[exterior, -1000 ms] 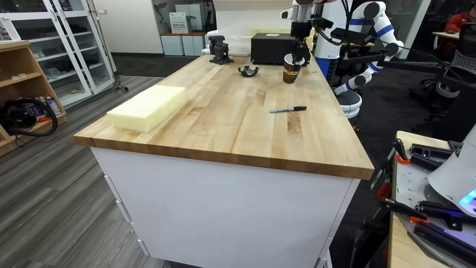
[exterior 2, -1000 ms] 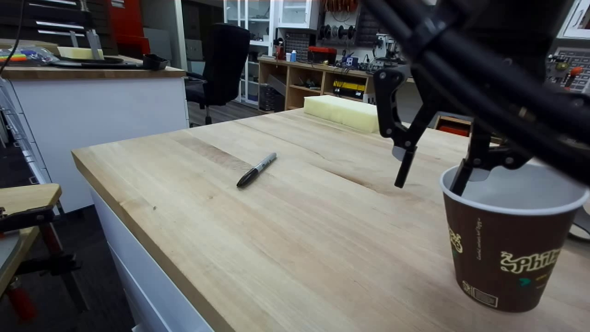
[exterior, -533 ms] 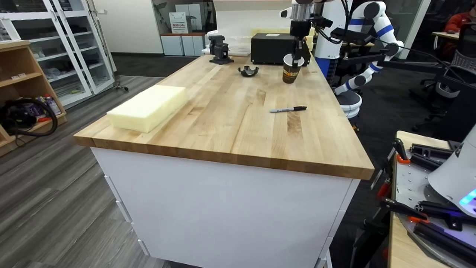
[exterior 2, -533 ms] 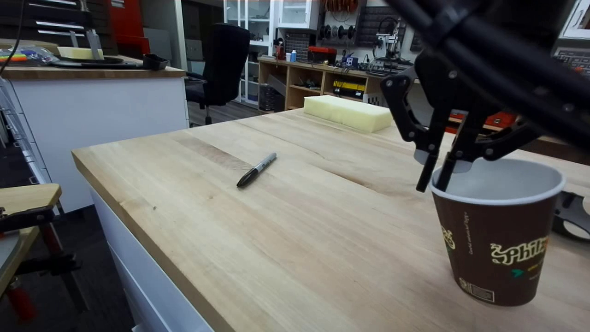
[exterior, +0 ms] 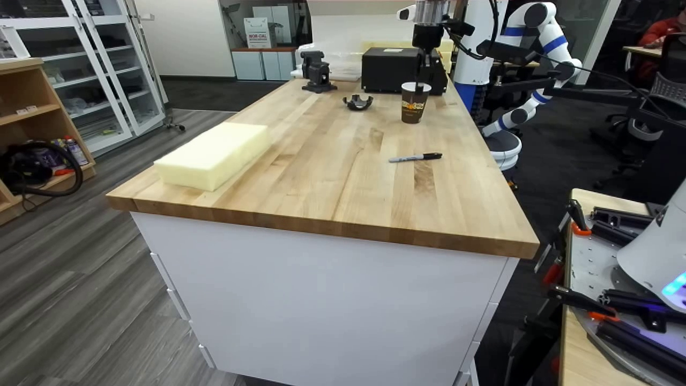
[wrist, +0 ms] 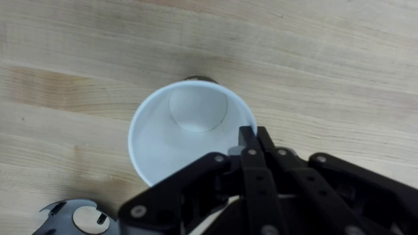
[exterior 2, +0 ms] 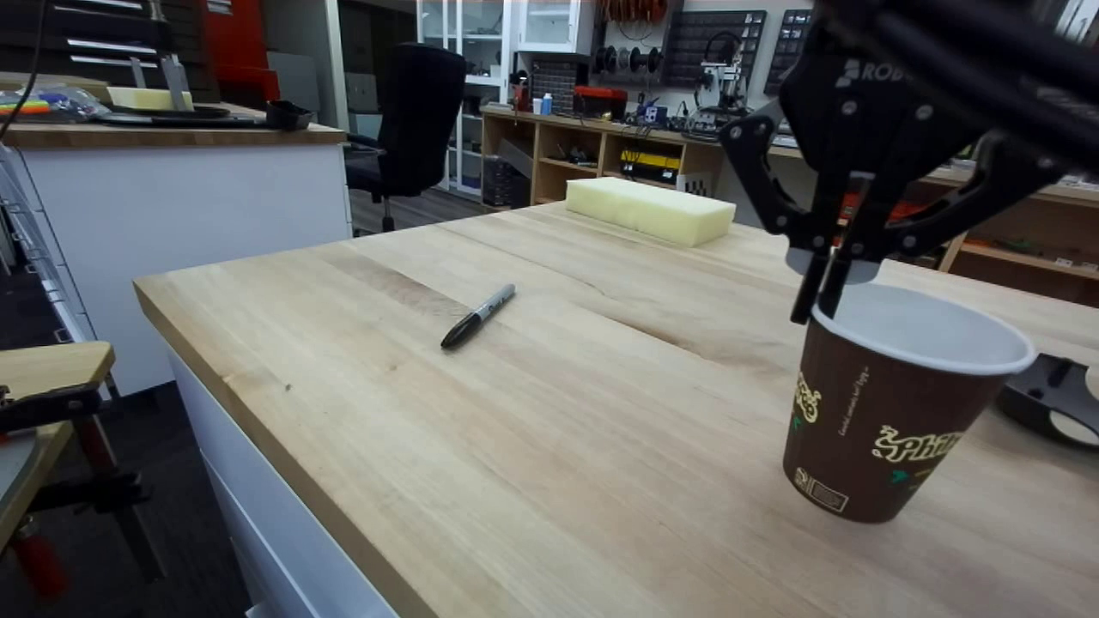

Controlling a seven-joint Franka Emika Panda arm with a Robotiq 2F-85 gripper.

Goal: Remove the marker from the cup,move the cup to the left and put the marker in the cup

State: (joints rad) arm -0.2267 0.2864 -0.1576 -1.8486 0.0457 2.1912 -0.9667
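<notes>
The cup (exterior 2: pixel 859 429) is dark brown paper with a white rim and pale lettering. My gripper (exterior 2: pixel 814 314) is shut on its rim, one finger inside the wall and one outside, as the wrist view confirms. The cup (wrist: pixel 153 143) leans in that grip, and its white inside holds nothing. Whether its base touches the table cannot be told. Apart from it, the marker (exterior 2: pixel 478 318), grey with a black cap, lies flat on the wooden table. In an exterior view the marker (exterior: pixel 415 157) is nearer that camera than the cup (exterior: pixel 414 111).
A black curved part (wrist: pixel 78 217) lies close beside the cup. Behind the cup stands a large black box (exterior: pixel 396 69). A pale yellow foam block (exterior: pixel 214 155) rests at the opposite side of the table, and a dark stand (exterior: pixel 317 72) is farther back.
The fingers have come together onto the cup's rim. The cup has tilted and shifted slightly along with the gripper, towards the marker's side. The marker has not moved.
</notes>
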